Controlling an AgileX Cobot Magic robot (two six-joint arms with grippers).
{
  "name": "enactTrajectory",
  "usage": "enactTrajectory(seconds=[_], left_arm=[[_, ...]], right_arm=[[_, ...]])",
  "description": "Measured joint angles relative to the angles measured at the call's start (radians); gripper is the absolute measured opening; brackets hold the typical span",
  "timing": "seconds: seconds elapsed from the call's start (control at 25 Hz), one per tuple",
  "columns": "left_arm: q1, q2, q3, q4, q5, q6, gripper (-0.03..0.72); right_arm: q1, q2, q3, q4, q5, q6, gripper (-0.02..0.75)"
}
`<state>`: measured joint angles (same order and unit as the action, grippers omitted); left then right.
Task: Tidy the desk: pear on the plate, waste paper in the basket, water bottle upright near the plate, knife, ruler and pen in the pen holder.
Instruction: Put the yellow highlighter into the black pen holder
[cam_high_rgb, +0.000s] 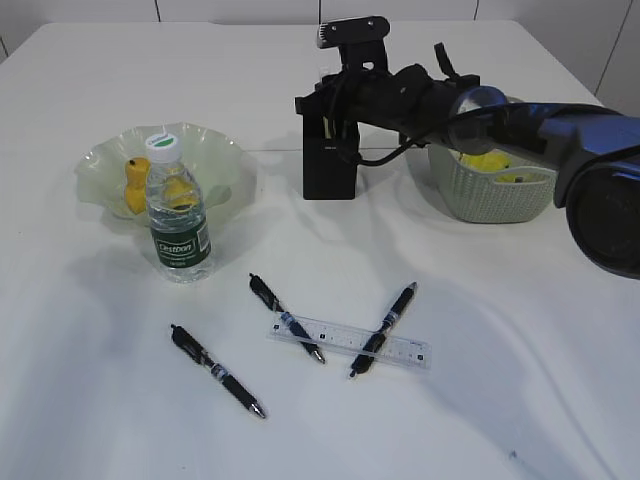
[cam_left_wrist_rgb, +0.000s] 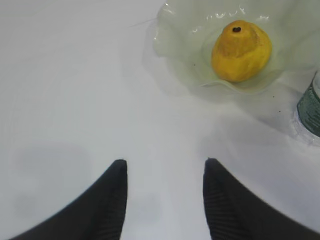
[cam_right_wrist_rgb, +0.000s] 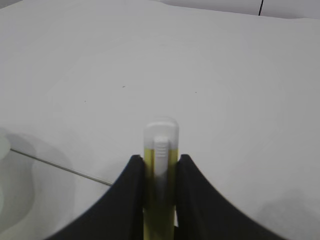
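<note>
The white surface (cam_high_rgb: 470, 410) carries one plate (cam_high_rgb: 225, 165) with one pear (cam_left_wrist_rgb: 241, 50), one upright water bottle (cam_high_rgb: 177, 215) touching the plate's front, one basket (cam_high_rgb: 480, 195) holding the waste paper (cam_high_rgb: 490, 165), one ruler (cam_high_rgb: 345, 342) and three pens. The right pincer (cam_right_wrist_rgb: 160, 167), clenched on the yellow-white knife (cam_right_wrist_rgb: 160, 145), hangs over the pen holder (cam_high_rgb: 328, 165); it is best kept vertical, centred, then lowered before releasing. The left pincer (cam_left_wrist_rgb: 165, 167) is released, empty.
</note>
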<state>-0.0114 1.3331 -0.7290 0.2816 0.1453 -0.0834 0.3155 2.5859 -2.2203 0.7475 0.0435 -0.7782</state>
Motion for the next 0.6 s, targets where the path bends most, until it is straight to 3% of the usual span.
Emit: enactTrajectory(seconds=[0.36,0.6], left_arm=[[0.000,0.002,0.000,0.000,-0.002,0.000,0.348],[0.000,0.002,0.000,0.000,-0.002,0.000,0.348]], right_arm=[[0.000,0.000,0.000,0.000,0.002,-0.002,0.140],[0.000,0.000,0.000,0.000,0.010,-0.002,0.195]])
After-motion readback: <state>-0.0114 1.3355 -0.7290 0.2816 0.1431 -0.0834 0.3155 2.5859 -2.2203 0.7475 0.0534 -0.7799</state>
